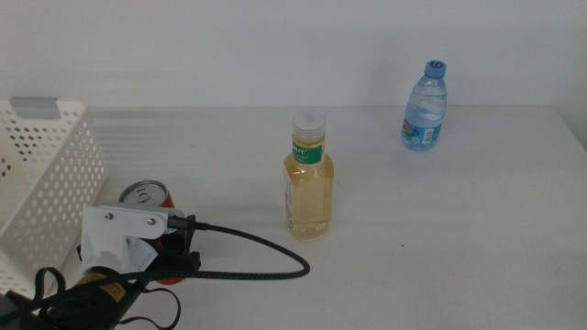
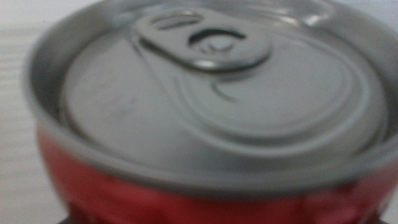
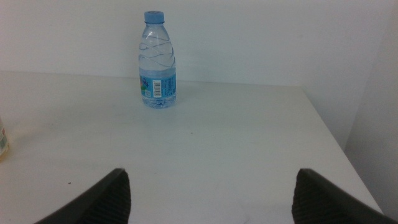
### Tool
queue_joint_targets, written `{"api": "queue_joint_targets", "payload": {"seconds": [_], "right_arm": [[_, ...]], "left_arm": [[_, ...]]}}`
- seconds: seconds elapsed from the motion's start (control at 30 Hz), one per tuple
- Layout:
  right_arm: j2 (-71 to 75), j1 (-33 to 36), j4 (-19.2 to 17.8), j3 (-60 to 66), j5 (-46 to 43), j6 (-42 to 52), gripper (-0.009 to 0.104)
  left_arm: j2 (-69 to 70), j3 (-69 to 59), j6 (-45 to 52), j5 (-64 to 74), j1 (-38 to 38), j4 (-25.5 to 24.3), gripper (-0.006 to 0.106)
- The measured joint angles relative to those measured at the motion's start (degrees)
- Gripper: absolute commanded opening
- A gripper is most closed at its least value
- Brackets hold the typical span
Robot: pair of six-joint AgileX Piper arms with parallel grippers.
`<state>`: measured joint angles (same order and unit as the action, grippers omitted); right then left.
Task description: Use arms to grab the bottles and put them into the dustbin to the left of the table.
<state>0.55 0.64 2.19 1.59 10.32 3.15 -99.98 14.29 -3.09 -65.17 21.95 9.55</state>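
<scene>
Here, at the lower left of the middle view, our left claw [image 1: 174, 252] sits at the red can [image 1: 147, 198]; whether it grips we cannot tell. We should seat squarely before lifting toward the dustbin [image 1: 46, 174] just beside. Our right claw [image 3: 208, 196] waits wide; the yellow bottle [image 1: 308, 179] and water bottle [image 1: 425, 108] stand farther off on the worktop [image 1: 459, 229].

- The red soda can [image 2: 205, 112] filled the left wrist view, blurred and cut off by the picture's edges; the left gripper's jaws could not be seen there.
- In the middle view the white housing [image 1: 124, 236] hid most of the can.
- The dustbin [image 1: 41, 183] ran off that view's left edge.
- The yellow-liquid bottle [image 3: 2, 142] barely showed in the right wrist view.
</scene>
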Motion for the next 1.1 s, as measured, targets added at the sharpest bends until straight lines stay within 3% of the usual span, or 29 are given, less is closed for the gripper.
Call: {"api": "queue_joint_targets", "payload": {"seconds": [0.3,0.53,0.8,1.1], "right_arm": [[0.00,0.00,0.00,0.00,0.00,0.00,0.068],[0.00,0.00,0.00,0.00,0.00,0.00,0.068],[0.00,0.00,0.00,0.00,0.00,0.00,0.068],[0.00,0.00,0.00,0.00,0.00,0.00,0.068]], "left_arm": [[2.41,-0.05,-1.47,2.36,0.00,-0.33,-0.005],[12.01,-0.05,-1.31,7.84,0.00,-1.63,-0.005],[25.58,3.14,2.15,29.48,0.00,-1.63,-0.005],[33.69,16.04,7.84,61.35,0.00,-1.69,-0.005]]}}
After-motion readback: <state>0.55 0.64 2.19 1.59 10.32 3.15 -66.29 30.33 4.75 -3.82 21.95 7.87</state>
